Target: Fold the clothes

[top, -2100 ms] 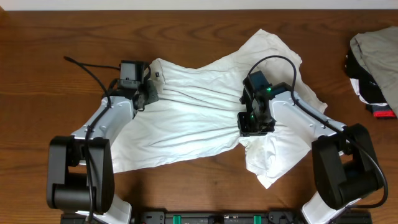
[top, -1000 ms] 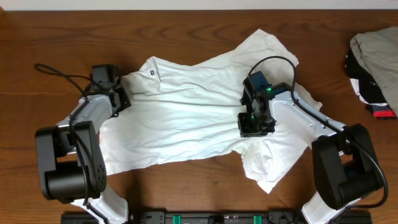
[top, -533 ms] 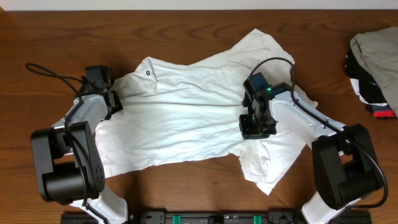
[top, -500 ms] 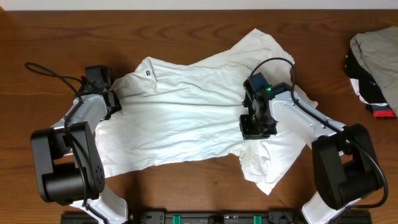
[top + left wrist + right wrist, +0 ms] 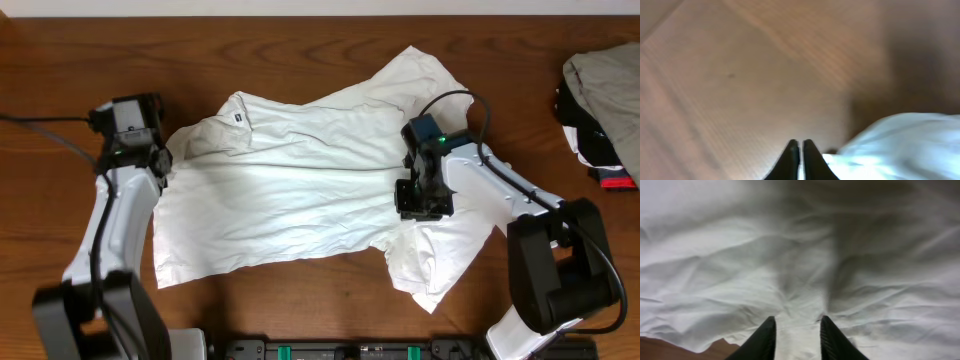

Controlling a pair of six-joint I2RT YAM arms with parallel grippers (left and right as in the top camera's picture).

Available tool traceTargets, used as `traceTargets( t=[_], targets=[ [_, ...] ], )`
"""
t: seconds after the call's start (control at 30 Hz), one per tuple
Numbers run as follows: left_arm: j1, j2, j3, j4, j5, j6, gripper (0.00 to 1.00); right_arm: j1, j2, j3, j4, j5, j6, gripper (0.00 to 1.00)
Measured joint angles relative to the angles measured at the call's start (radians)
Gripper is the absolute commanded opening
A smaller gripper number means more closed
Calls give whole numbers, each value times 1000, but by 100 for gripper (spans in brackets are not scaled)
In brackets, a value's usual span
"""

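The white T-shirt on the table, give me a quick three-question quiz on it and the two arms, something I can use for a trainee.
1. True or false: the white T-shirt lies neatly folded into a square.
2. Pick one: the heap of other garments sits A) front left, B) far right, C) under the T-shirt.
3. Short answer: which has its fingers apart over the cloth, the left gripper or the right gripper?

Key
1. False. It is spread out and wrinkled.
2. B.
3. The right gripper. The left one is shut, beside the shirt's left edge.
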Motion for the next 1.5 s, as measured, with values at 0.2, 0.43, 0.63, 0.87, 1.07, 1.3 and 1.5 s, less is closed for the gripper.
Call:
traceTargets(
  t=[0.2, 0.43, 0.63, 0.87, 1.07, 1.3, 1.5],
  targets=[
    [-6, -97, 24, 18, 379, -20, 28, -68, 0, 208, -41, -102, -87, 91],
    [-108, -95, 26, -28, 659, -94, 80, -154, 0, 528, -59, -171, -154, 84],
    [-232, -87, 26, 16, 720, -156, 98, -199, 8, 693, -51, -189, -162, 80],
    [-255, 12, 26, 77, 737, -259, 98, -200, 130, 784, -24, -211, -119, 84],
    [-254, 122, 26, 151, 758, -348, 98, -200, 280, 783, 44, -262, -23, 86],
    [-245, 204, 26, 191, 764, -399, 98, -200, 329, 783, 69, -293, 34, 86],
    [-228, 221, 26, 199, 763, -444, 99, -200, 359, 783, 85, -303, 55, 87]
  ],
)
